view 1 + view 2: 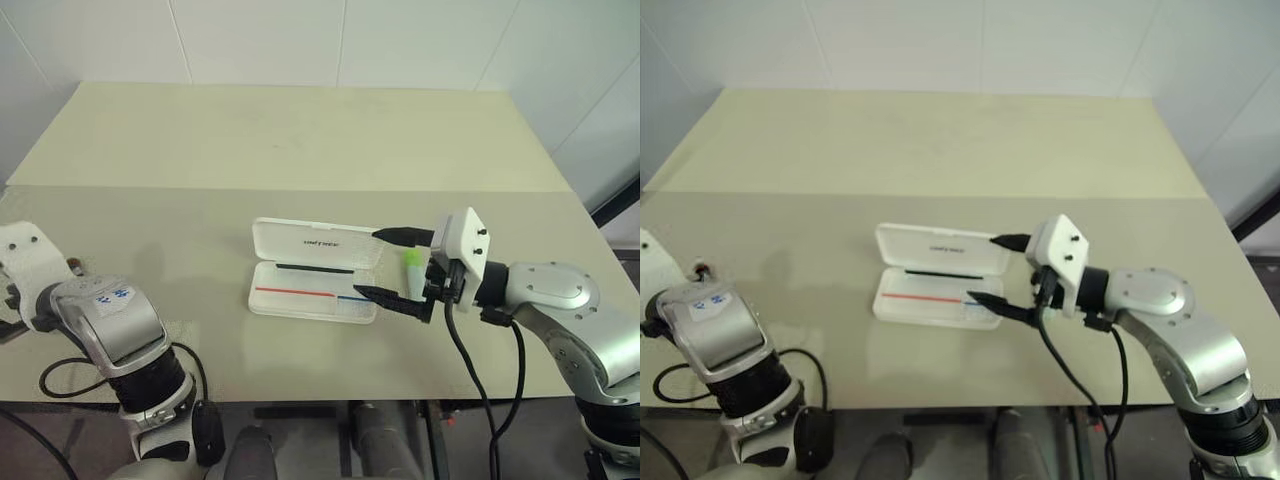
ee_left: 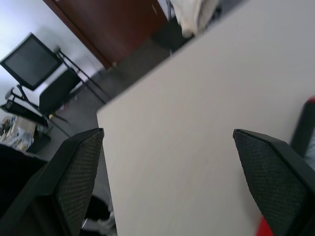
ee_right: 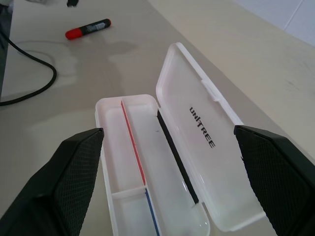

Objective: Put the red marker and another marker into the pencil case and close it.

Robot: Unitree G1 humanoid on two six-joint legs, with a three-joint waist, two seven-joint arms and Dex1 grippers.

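The white pencil case point(image 1: 313, 294) lies open in the middle of the table, its lettered lid point(image 1: 315, 243) folded flat away from me. The tray holds nothing but its red-and-blue stripe. My right gripper point(image 1: 366, 263) hovers open and empty over the case's right end. Just right of the case, a marker with a green cap point(image 1: 412, 268) rests on the table behind the gripper's fingers. The red marker point(image 3: 88, 29) lies on the table well left of the case, close to my left arm. My left gripper point(image 2: 167, 172) is open, empty, over the table's left side.
A black cable point(image 3: 29, 73) loops on the table near the red marker. Beyond the table's left edge point(image 2: 101, 128) stand a dark chair point(image 2: 37, 73) and a brown door. The tabletop point(image 1: 300, 150) stretches back to a white wall.
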